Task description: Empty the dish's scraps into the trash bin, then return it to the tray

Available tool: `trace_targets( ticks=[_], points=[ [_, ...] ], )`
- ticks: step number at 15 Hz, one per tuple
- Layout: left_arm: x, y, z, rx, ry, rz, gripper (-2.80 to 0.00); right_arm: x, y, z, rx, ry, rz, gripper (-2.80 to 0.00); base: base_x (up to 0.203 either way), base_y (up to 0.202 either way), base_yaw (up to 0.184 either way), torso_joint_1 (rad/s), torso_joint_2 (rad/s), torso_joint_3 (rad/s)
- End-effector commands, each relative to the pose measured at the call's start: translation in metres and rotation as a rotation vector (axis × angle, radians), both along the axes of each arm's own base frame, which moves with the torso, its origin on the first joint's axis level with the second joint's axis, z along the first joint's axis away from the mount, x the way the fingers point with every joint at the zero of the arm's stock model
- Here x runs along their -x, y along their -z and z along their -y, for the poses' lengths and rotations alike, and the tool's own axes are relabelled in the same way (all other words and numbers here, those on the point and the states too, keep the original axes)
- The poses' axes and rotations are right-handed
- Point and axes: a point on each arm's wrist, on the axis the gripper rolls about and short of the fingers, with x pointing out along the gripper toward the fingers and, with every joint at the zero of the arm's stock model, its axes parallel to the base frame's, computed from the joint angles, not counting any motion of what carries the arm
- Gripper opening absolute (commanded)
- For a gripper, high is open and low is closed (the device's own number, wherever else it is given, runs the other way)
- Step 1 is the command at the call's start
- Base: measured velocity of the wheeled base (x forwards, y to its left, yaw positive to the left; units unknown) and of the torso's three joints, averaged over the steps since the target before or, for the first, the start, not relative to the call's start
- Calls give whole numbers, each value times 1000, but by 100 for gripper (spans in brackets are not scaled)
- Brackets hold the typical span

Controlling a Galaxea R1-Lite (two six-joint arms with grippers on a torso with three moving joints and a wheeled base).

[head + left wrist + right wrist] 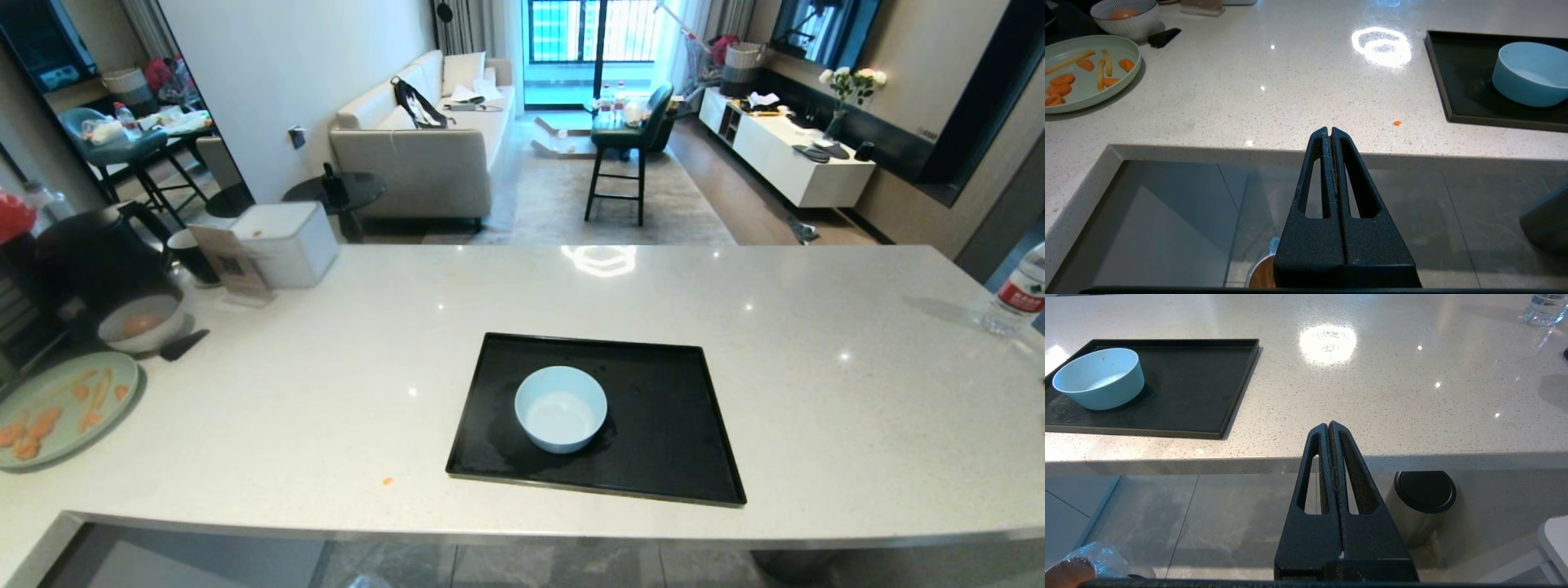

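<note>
The pale blue dish stands upright on the black tray in the middle of the counter, and its inside looks bare. Both wrist views also catch the dish and the tray. No scraps show in it. Neither arm appears in the head view. My left gripper is shut and holds nothing, hanging off the counter's near edge above the floor. My right gripper is likewise shut and holds nothing. The trash bin peeks in low on the floor, mostly hidden.
At the counter's far left lie a pale-green plate with carrot pieces and a greyish bowl. A tiny orange crumb sits left of the tray. A steel cylinder with a black top stands under the counter. A water bottle is far right.
</note>
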Motion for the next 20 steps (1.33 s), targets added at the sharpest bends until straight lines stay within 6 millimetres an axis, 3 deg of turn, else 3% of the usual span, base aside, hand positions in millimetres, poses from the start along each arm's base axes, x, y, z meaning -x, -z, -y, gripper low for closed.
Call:
trace_targets(
  ticks=[1,20],
  points=[
    [3,1,0,1,0,42,-280,0,0,0,0,0,3,-280,0,0,0,0,0,0],
    [3,1,0,1,0,51,-280,0,-1,0,0,0,3,-280,0,0,0,0,0,0]
  ],
)
